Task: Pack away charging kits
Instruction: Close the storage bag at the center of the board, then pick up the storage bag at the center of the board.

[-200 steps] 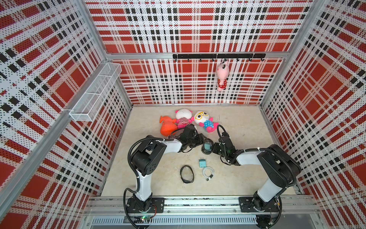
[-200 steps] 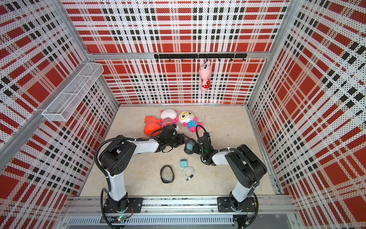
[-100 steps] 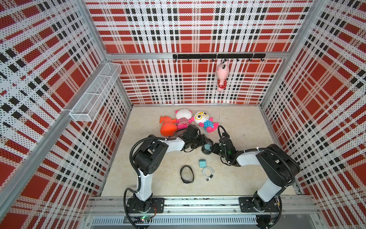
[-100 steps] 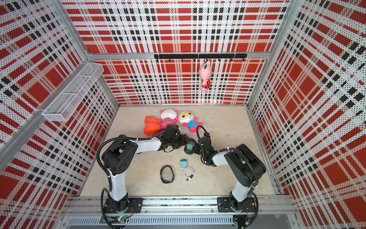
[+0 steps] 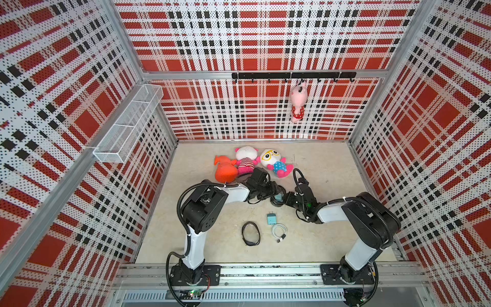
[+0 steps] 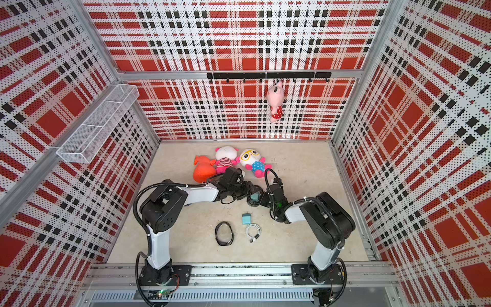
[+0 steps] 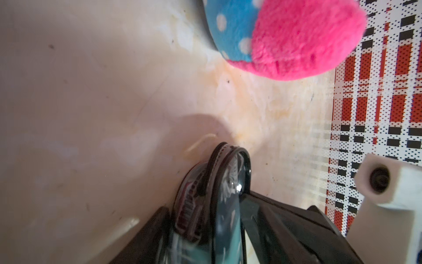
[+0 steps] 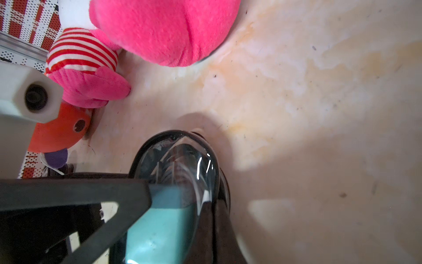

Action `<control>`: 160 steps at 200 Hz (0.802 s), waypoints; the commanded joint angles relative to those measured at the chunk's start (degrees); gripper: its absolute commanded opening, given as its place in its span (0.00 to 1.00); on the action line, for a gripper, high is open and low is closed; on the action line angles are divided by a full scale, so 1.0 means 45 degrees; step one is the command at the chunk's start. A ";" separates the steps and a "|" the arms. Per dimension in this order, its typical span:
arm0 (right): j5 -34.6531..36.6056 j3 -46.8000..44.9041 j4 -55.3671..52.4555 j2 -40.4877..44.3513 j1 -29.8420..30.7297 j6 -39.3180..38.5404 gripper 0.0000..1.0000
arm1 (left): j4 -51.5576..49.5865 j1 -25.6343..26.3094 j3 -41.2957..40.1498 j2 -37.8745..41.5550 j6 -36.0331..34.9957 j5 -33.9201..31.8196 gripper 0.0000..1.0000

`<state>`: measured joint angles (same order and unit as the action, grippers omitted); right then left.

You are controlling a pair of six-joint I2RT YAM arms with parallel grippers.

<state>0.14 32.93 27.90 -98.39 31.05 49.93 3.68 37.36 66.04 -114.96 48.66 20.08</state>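
Note:
A black oval case (image 5: 275, 204) (image 6: 250, 203) with a clear lid stands on edge at mid floor between both arms, a teal plug adapter (image 5: 278, 197) (image 8: 159, 224) inside it. My left gripper (image 7: 205, 203) (image 5: 276, 192) is closing around the case (image 7: 226, 182). My right gripper (image 8: 214, 228) (image 5: 283, 201) is shut on the case's dark rim (image 8: 225, 182). A second teal adapter (image 5: 271, 219) (image 6: 246, 219) lies loose nearer the front. Beside it are a coiled white cable (image 5: 279, 230) (image 6: 253, 231) and another black oval case (image 5: 250, 233) (image 6: 224, 233).
Three plush toys (image 5: 248, 160) lie just behind the grippers, the pink one (image 8: 159, 29) close to the case. Another plush (image 5: 297, 105) hangs from the hook rail on the back wall. A white wire basket (image 5: 127, 127) is mounted on the left wall.
My left gripper has moved right up to the case and its jaws have come in around it. The right arm has stayed where it was.

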 commanded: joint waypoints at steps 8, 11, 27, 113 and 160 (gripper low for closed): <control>0.0115 -0.0407 -0.1639 -0.0304 -0.0094 -0.0328 0.00 | -0.0233 -0.0035 0.0092 -0.0613 -0.0062 0.0592 0.58; 0.0123 -0.0379 -0.1653 -0.0304 -0.0077 -0.0341 0.00 | -0.0237 -0.0070 0.0093 -0.0641 -0.0068 0.0624 0.58; 0.0164 -0.0286 -0.1806 -0.0284 -0.0079 -0.0403 0.00 | -0.0106 -0.0128 0.0102 -0.0808 -0.0038 0.0876 0.55; 0.0330 0.0240 -0.2274 -0.0307 -0.0100 -0.0788 0.00 | -0.0164 0.0018 0.0615 -0.1913 -0.0063 0.1935 0.57; 0.0418 0.0533 -0.2593 -0.0226 -0.0093 -0.0997 0.00 | -0.0739 -0.0050 0.0888 -0.2066 -0.0403 0.1612 0.40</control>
<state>0.78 35.27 23.42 -98.28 30.87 46.87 6.72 36.36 70.50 -120.95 48.18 27.18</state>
